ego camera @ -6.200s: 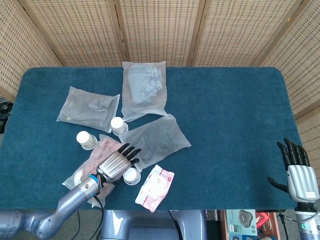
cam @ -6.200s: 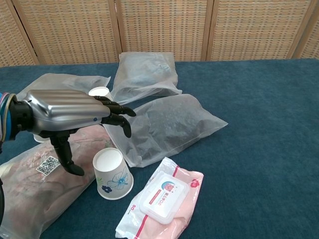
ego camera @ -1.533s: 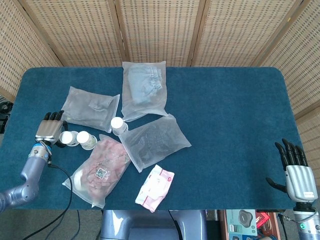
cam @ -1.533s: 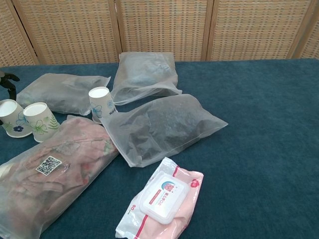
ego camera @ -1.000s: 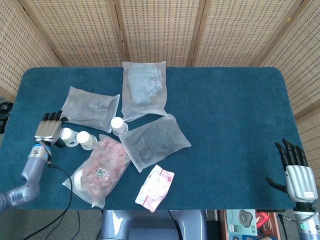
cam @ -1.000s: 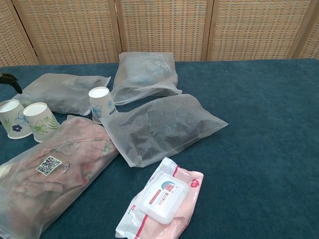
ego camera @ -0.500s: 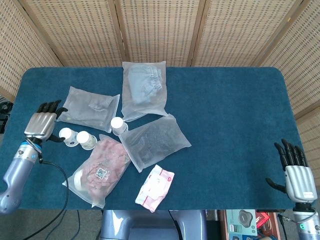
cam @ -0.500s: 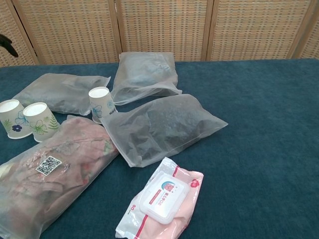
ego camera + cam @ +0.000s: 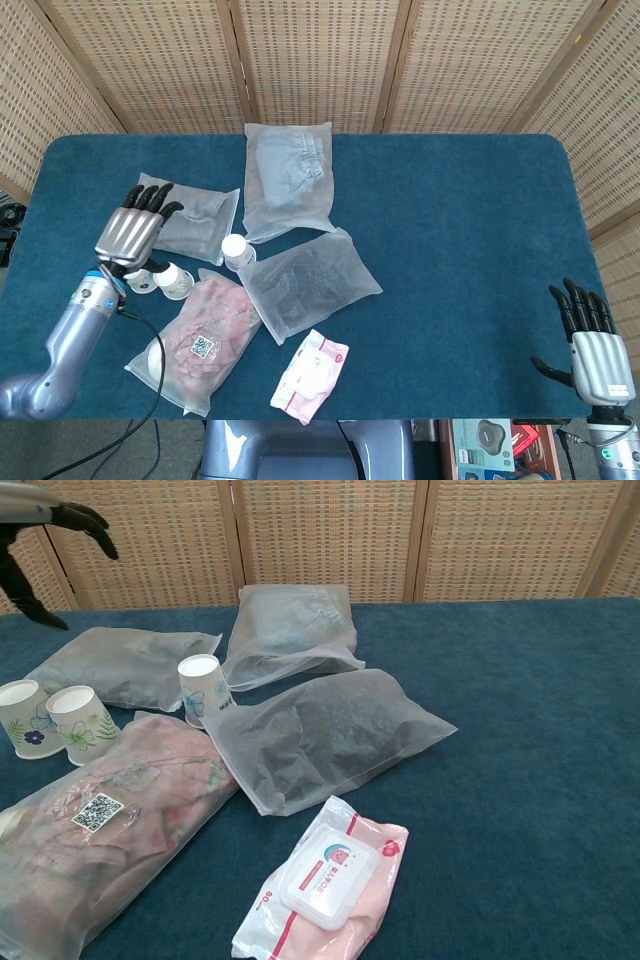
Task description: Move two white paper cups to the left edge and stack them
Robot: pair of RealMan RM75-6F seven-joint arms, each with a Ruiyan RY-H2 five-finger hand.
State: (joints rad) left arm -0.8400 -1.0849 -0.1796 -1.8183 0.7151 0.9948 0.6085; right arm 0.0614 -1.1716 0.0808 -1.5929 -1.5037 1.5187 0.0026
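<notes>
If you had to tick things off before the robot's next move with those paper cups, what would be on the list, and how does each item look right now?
1. Left hand holds nothing, fingers apart: ok.
2. Blue-flower cup and leaf cup side by side near the table's left edge: ok.
3. Both sit base up: ok.
4. Cups stacked: not ok.
5. Third cup apart from the pair: ok.
6. Right hand parked off the table: ok.

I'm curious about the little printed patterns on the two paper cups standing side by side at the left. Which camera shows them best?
The chest view: both paper cups stand close and unobstructed, showing a blue flower and green leaves. In the head view the left hand partly covers the cups, so little of their sides shows.
</notes>
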